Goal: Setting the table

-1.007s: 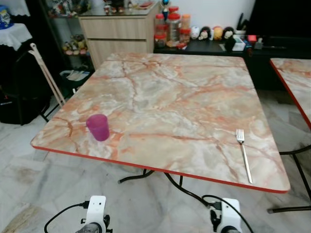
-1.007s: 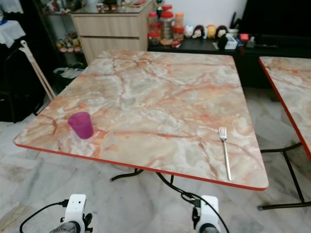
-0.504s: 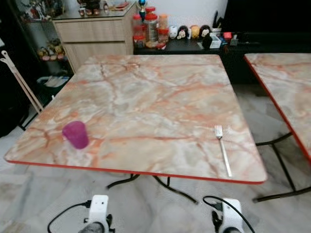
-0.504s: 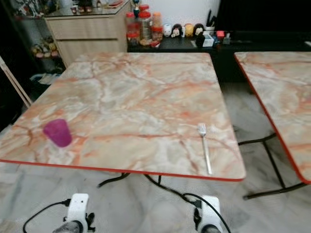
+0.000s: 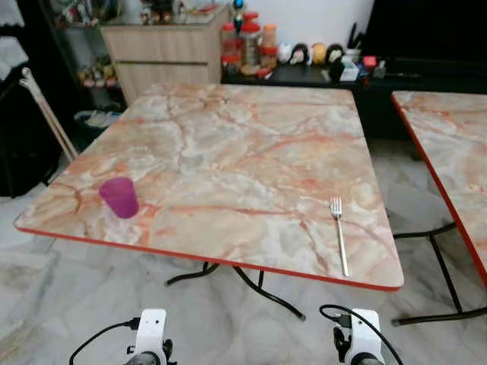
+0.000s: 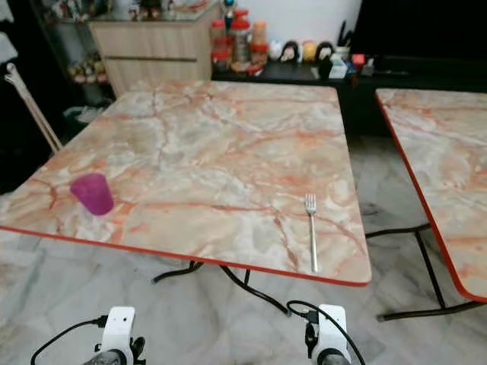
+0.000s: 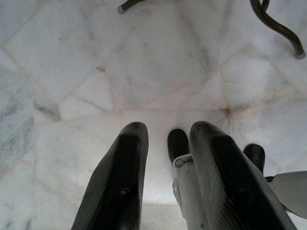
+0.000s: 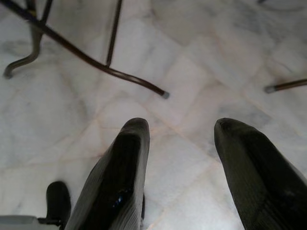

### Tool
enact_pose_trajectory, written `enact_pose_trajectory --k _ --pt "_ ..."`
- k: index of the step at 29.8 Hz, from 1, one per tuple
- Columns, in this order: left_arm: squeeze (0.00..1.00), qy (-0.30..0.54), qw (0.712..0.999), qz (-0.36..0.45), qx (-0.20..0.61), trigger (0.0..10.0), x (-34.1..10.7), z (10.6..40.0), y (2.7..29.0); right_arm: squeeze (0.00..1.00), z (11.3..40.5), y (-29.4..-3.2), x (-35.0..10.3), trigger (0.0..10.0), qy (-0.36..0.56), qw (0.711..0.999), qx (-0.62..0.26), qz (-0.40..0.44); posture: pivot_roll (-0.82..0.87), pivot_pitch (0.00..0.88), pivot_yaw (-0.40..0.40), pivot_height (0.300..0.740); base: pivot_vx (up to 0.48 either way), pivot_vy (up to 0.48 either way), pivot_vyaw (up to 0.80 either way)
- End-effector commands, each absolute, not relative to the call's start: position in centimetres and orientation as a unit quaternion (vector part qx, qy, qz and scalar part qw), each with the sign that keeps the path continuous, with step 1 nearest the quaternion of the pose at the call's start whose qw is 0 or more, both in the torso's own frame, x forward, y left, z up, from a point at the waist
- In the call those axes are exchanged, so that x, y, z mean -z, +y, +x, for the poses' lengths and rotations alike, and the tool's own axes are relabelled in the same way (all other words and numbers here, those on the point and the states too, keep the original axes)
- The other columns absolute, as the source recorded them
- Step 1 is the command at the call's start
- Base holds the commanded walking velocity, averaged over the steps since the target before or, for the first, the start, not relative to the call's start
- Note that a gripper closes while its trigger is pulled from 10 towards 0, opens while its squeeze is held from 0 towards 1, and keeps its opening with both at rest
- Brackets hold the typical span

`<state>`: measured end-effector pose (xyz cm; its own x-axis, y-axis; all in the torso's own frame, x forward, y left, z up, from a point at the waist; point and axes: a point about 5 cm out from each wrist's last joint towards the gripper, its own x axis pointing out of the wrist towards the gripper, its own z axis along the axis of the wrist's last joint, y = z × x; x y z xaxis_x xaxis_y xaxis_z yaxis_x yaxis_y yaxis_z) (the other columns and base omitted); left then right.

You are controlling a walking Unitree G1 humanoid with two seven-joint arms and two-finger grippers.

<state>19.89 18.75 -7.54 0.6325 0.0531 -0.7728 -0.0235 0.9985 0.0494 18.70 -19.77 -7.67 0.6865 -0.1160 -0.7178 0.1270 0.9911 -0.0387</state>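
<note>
A: The head camera is looking down on a marble-patterned surface [image 5: 228, 152] with a red edge. A magenta cup [image 5: 119, 197] is standing upright near the front left corner.

B: And well apart from it, a silver fork [image 5: 338, 234] is lying flat near the front right edge, tines pointing away from the robot.

A: Both arms are hanging low over the pale stone floor [image 7: 144, 72]. The left gripper [image 7: 168, 143] is showing a narrow gap between its black fingers, nothing held.

B: The right gripper [image 8: 181, 132] is spread wider, also holding nothing, with dark table legs [image 8: 96, 60] crossing the floor beyond it.

A: Any writing to read?

B: Red-lidded jars [image 5: 249, 46] are sitting on a dark sideboard behind, but their labels are too small to make out. A second marble surface [image 5: 449, 152] is standing at the right.
</note>
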Motion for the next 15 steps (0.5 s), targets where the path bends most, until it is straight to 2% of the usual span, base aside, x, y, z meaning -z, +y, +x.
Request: enact_pose_trajectory --k 1,8,15 --pt "0.0 0.43 0.902 0.018 -0.027 10.0 7.5 19.9 19.1 0.0 19.3 -19.4 7.3 10.0 0.378 0.924 0.055 0.005 -0.05 0.0 -0.004 0.74 0.0 0.0 0.0" --pt "0.0 0.431 0.902 0.017 -0.027 10.0 7.5 19.9 19.0 0.0 19.3 -18.8 7.2 10.0 0.362 0.932 0.019 -0.032 -0.05 0.0 -0.002 0.74 0.0 0.0 0.0" --pt "0.0 0.436 0.899 0.019 -0.029 10.0 7.8 19.3 19.4 0.0 17.1 -19.8 6.6 10.0 0.275 0.958 0.005 -0.085 -0.06 0.0 0.006 0.74 0.0 0.0 0.0"
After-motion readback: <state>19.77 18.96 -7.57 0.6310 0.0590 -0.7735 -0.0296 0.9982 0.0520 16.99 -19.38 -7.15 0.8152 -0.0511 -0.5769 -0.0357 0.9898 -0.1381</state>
